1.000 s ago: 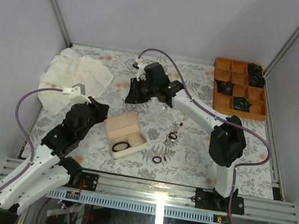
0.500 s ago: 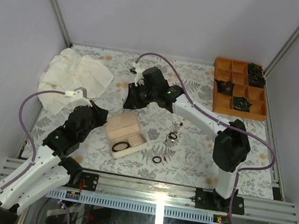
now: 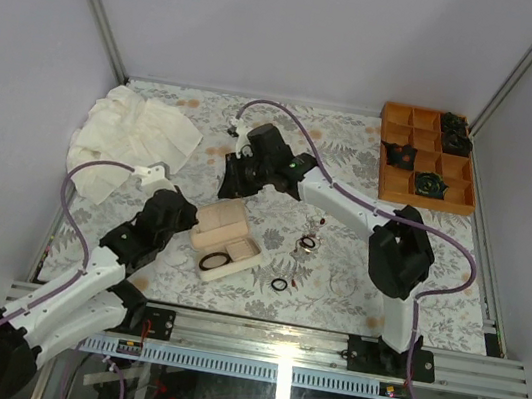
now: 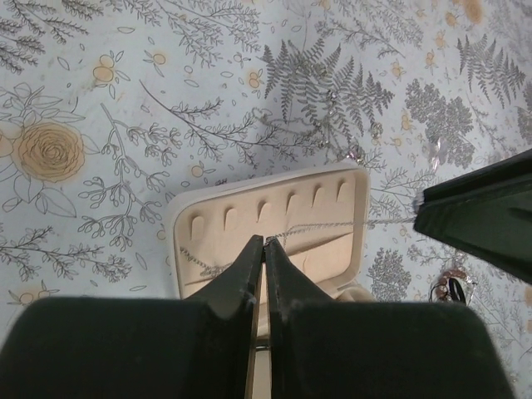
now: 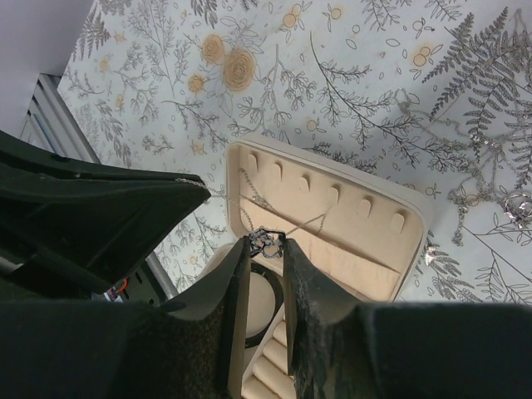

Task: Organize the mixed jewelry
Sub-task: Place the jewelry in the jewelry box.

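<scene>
An open beige jewelry box lies mid-table, a black bangle in its base. A thin silvery necklace chain stretches over the lid between both grippers. My left gripper hangs just above the lid, shut on the chain. My right gripper hovers over the lid's back edge, shut on the chain's dark filigree pendant. More jewelry lies to the right: a small cluster, a black ring, a thin hoop and silvery chains.
A crumpled white cloth lies at the back left. At the back right stands an orange compartment tray with dark rosette-like items. The right arm's forearm spans the table behind the jewelry cluster. Side walls close in the table.
My left gripper has moved down toward the box lid. The right gripper has drifted slightly left and nearer, over the box, still holding the pendant.
</scene>
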Robot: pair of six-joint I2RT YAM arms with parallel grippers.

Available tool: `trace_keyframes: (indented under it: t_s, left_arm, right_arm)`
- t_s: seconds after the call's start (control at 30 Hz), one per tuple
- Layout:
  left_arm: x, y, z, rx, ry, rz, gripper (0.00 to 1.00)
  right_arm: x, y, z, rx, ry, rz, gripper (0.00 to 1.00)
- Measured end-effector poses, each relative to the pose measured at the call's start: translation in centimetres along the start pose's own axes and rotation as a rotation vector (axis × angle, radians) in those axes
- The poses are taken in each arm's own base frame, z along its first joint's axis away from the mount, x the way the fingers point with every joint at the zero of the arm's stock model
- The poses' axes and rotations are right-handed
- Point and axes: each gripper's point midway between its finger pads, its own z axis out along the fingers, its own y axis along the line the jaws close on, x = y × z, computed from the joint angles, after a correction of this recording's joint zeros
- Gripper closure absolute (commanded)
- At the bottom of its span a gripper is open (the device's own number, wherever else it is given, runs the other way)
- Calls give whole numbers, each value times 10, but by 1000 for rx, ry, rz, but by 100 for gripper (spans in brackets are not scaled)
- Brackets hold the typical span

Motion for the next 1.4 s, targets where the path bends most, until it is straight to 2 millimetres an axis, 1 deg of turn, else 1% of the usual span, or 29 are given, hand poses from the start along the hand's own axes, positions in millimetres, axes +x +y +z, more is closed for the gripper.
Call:
trace_keyframes:
  t_s: [0.13,0.4,0.5,0.6,0.73,0.87,1.0,1.17,1.4]
  left_arm:
    - [-3,-2,5,-1,-14,-3,100]
    - [2,-2,19,-21,-2,3,100]
    - [6,0,24,-35,8,7,100]
    - [10,2,29,-47,19,13,100]
    - [17,7,32,-58,30,15,100]
    - [26,14,36,-76,45,13,100]
    - [31,20,39,-97,52,4,100]
    - [30,21,40,-104,44,-23,100]
    - [30,29,41,-137,30,-42,100]
  right_arm:
    - [4,-4,5,7,16,6,85]
    - [-2,-1,4,3,3,1,85]
    - [-1,-5,6,15,3,3,85]
    - [1,-10,14,24,13,7,85]
    - [9,-18,25,34,39,18,85]
    - [9,-21,33,37,46,21,84]
    - [4,-19,34,33,37,18,85]
    - [-4,-13,32,23,20,8,85]
    - [-1,-5,35,12,26,-2,85]
